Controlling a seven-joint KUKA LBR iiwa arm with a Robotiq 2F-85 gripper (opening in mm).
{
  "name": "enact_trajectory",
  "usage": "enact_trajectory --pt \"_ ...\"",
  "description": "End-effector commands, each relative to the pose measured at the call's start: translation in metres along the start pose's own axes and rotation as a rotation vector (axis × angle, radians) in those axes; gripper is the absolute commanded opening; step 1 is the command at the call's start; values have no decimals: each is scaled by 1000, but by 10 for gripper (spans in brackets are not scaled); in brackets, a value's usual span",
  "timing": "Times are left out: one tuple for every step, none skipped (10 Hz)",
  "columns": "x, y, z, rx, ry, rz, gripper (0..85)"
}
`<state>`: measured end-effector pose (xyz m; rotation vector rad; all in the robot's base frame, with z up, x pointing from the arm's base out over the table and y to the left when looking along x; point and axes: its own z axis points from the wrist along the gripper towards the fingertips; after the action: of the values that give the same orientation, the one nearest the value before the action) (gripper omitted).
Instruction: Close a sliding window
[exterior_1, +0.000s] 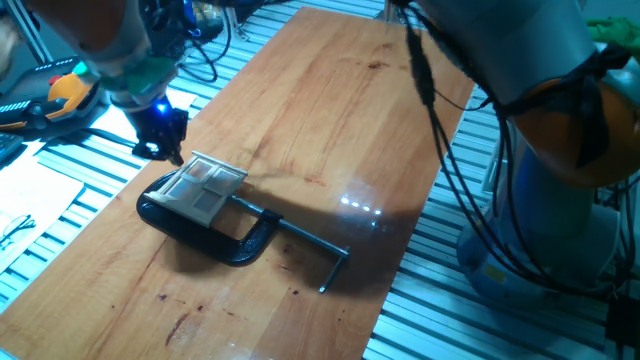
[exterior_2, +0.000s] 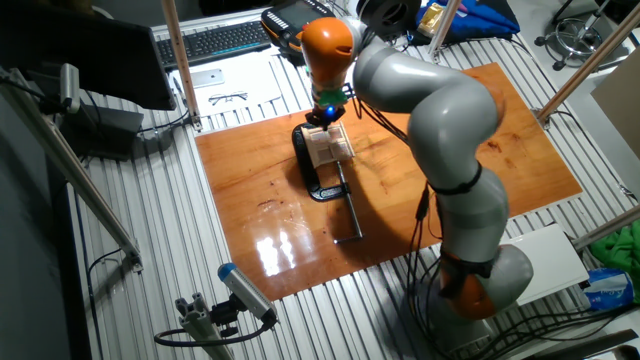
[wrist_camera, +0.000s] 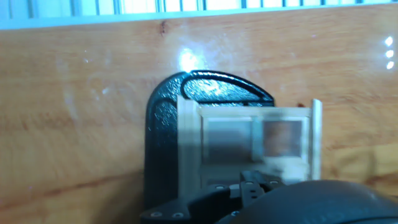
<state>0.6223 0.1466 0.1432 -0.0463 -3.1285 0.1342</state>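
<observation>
The sliding window is a small pale wood frame with thin crossbars, held in a black C-clamp on the wooden table. It also shows in the other fixed view and in the hand view. My gripper hovers at the window's far left end, close to its frame, and whether it touches is unclear. In the hand view its dark fingertips sit together just below the window's middle crossbar. It holds nothing.
The clamp's steel screw rod with its crossbar handle points toward the table's right front edge. Cables and an orange tool lie off the table at the left. The arm's base stands beside the board.
</observation>
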Motion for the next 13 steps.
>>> enact_trajectory --pt "6 -4 -20 11 -9 -9 0" --pt "11 -4 -27 17 -20 -17 0" --pt "16 -4 -32 18 -31 -19 0" --pt "20 -4 -36 26 -35 -20 0" --pt "24 -4 -40 29 -38 -25 0" --pt "26 -5 -43 24 -31 -25 0" --pt "28 -4 -46 -3 -15 -17 0" --pt "31 -4 -48 -24 0 -14 0" --pt "37 -7 -53 -33 6 -12 0" --pt "41 -12 -57 -32 9 -19 0" --pt "45 -20 -61 -24 13 -22 0" --pt "49 -27 -64 -27 16 -24 0" --pt "55 -34 -66 -19 10 -28 0"
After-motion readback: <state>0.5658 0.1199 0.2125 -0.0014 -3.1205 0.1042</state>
